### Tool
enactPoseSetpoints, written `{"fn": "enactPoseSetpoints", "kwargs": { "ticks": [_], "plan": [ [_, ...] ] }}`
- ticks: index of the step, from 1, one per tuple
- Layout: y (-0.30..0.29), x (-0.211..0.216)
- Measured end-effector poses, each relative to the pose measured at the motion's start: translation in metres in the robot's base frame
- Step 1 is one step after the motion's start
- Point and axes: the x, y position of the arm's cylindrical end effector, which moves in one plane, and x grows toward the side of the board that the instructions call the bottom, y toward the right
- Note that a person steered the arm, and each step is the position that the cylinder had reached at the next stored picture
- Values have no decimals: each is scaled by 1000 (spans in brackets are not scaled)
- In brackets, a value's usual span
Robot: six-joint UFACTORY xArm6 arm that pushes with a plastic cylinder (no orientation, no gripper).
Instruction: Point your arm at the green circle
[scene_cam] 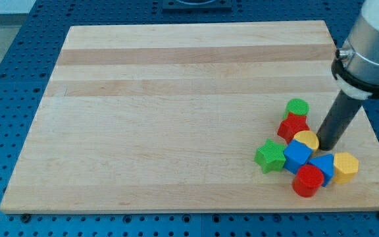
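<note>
Wooden board (176, 99) fills most of the view, sitting on a blue perforated table (5, 66). No readable writing, brand or label anywhere. Arm housing (374, 39), grey-white, enters from the view's top right; dark rod (339, 122) slants down from it. No fingers on this rig, just the rod, so nothing is grasped.

All blocks are clustered at the board's lower right:
- red block (293, 126), shape unclear, just below the green circle, touching it
- green circle (297, 106), topmost of the cluster
- green star (270, 156), leftmost
- blue cube (297, 157), between the star and the rest
- red cylinder (307, 180), nearest the view's bottom
- yellow hexagon-ish block (345, 167), rightmost
- blue block (324, 167), shape unclear, between red cylinder and yellow block
- yellow round block (306, 140), partly hidden

My tip (325, 146) sits just right of the yellow round block, below and right of the green circle, apart from it.
</note>
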Motion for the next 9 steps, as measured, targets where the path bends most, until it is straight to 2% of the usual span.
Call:
{"fn": "enactPoseSetpoints", "kwargs": {
  "ticks": [2,3,4,5,6,8,9],
  "plan": [
    [14,-1],
    [56,-50],
    [62,-127],
    [21,-174],
    [-47,-182],
    [-51,-131],
    [-43,-126]
  ]
}}
